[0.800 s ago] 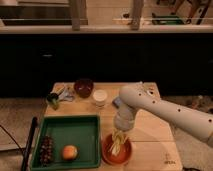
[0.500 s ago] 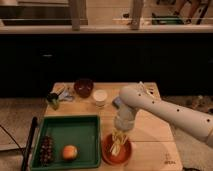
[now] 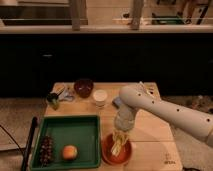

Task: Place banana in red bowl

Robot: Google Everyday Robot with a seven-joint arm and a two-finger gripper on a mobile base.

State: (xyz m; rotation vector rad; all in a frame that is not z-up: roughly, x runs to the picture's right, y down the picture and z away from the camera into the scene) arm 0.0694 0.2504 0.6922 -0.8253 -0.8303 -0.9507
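The red bowl (image 3: pixel 116 152) sits on the wooden table near its front edge, just right of the green tray. The yellow banana (image 3: pixel 118 141) lies inside the bowl, pointing up toward the gripper. My gripper (image 3: pixel 120 135) hangs down at a slant from the white arm, directly over the bowl and at the banana's upper end.
A green tray (image 3: pixel 70 137) at the front left holds an orange (image 3: pixel 69 152) and dark grapes (image 3: pixel 46 149). Behind it are a dark red bowl (image 3: pixel 83 87), a white cup (image 3: pixel 100 97) and a few small items (image 3: pixel 57 96). The table (image 3: pixel 155 145) ends close at front and right.
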